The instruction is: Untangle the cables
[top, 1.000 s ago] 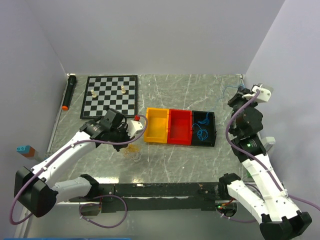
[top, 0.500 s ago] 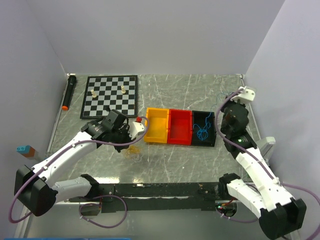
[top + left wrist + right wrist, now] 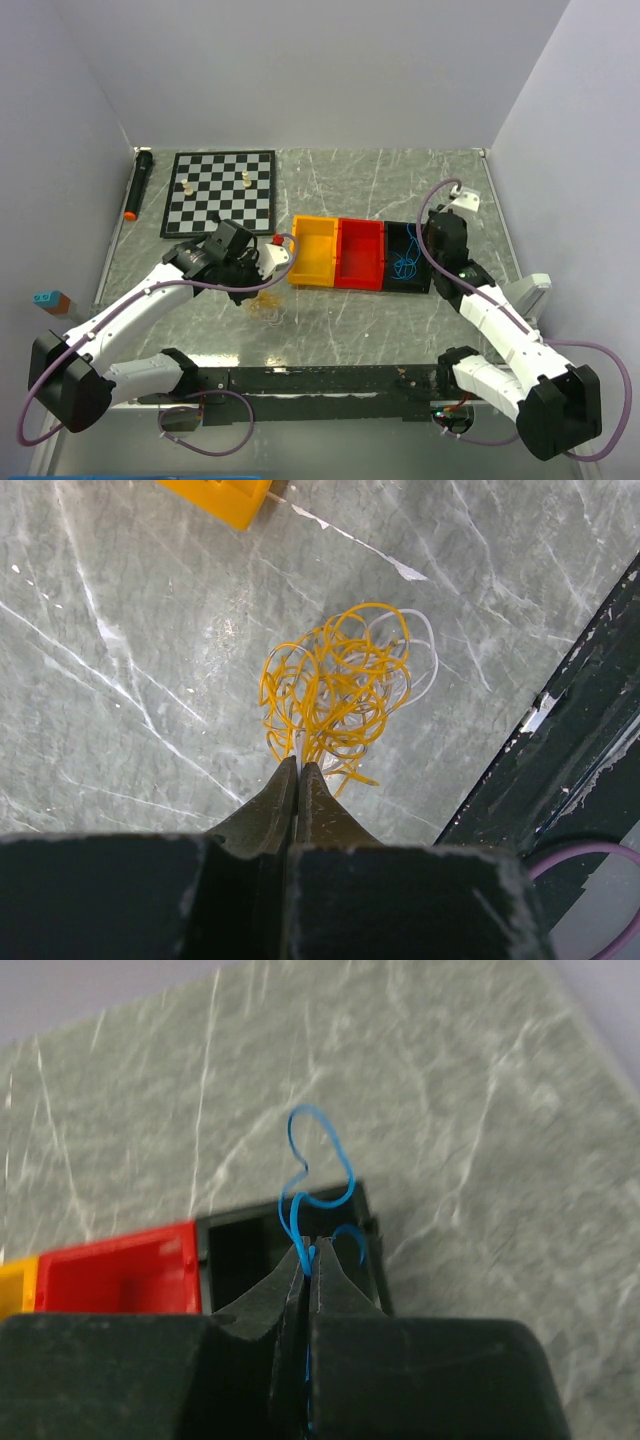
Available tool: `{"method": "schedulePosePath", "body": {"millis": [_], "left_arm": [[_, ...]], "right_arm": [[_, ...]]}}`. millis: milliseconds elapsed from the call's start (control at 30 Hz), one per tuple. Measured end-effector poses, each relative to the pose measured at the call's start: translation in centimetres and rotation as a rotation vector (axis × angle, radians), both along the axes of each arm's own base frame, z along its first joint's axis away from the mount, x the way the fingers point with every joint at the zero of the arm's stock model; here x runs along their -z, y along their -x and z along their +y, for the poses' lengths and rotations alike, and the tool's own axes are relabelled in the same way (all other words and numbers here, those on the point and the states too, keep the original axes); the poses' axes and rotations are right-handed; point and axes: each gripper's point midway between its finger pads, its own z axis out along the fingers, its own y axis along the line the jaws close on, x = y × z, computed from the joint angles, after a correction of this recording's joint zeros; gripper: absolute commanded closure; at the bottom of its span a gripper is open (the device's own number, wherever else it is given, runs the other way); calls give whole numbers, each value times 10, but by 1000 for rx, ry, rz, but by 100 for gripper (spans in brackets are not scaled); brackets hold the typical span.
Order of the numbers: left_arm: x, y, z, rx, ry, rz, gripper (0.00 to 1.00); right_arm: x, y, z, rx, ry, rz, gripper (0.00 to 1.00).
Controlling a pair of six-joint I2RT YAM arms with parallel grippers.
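Right fingers [image 3: 296,1278] are pinched shut on a blue cable [image 3: 345,1160] above the black bin [image 3: 240,1250]. Left fingers [image 3: 285,798] are shut on the yellow-and-white tangle [image 3: 335,685], which lies on open counter [image 3: 120,680] between the yellow bin [image 3: 215,495] and the dark near edge [image 3: 560,730].

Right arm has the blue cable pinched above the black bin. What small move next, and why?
Probably lower the right gripper slightly and open it. Its jaws are shut on the blue cable, whose curls sit over the black bin, and the cable is already apart from the yellow and white tangle that the left gripper pinches on the table.
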Motion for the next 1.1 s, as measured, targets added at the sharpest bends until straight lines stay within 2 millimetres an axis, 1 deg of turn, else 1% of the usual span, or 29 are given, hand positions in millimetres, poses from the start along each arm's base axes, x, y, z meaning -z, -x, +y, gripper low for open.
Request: {"method": "schedulePosePath", "body": {"millis": [100, 167, 300, 467, 600, 633, 700, 733, 767, 833, 900, 1000, 1100], "left_arm": [[0, 0, 0, 1, 0, 0, 99], [0, 1, -1, 3, 0, 1, 99], [0, 1, -1, 5, 0, 0, 99], [0, 2, -2, 2, 3, 4, 99], [0, 2, -2, -4, 4, 7, 99], [0, 2, -2, -5, 4, 7, 99], [0, 2, -2, -5, 3, 7, 98], [0, 2, -2, -6, 2, 6, 98], [0, 2, -2, -6, 1, 6, 98], [0, 2, -2, -7, 0, 5, 98], [0, 2, -2, -7, -1, 4, 98], [0, 2, -2, -6, -1, 4, 98], [0, 2, -2, -5, 0, 4, 98]], "right_arm": [[27, 9, 13, -39, -44, 62, 100], [41, 15, 22, -65, -69, 100, 100], [58, 26, 38, -102, -113, 150, 100], [78, 30, 45, -88, -165, 211, 100], [111, 32, 48, -58, -169, 332, 100], [117, 33, 48, -52, -167, 359, 94], [125, 32, 49, -38, -166, 399, 75], [126, 31, 50, -35, -169, 408, 66], [126, 29, 51, -33, -172, 414, 61], [122, 25, 52, -30, -183, 409, 53], [117, 22, 53, -29, -192, 396, 42], [110, 18, 54, -32, -199, 379, 37], [103, 16, 56, -40, -207, 368, 37]]}}
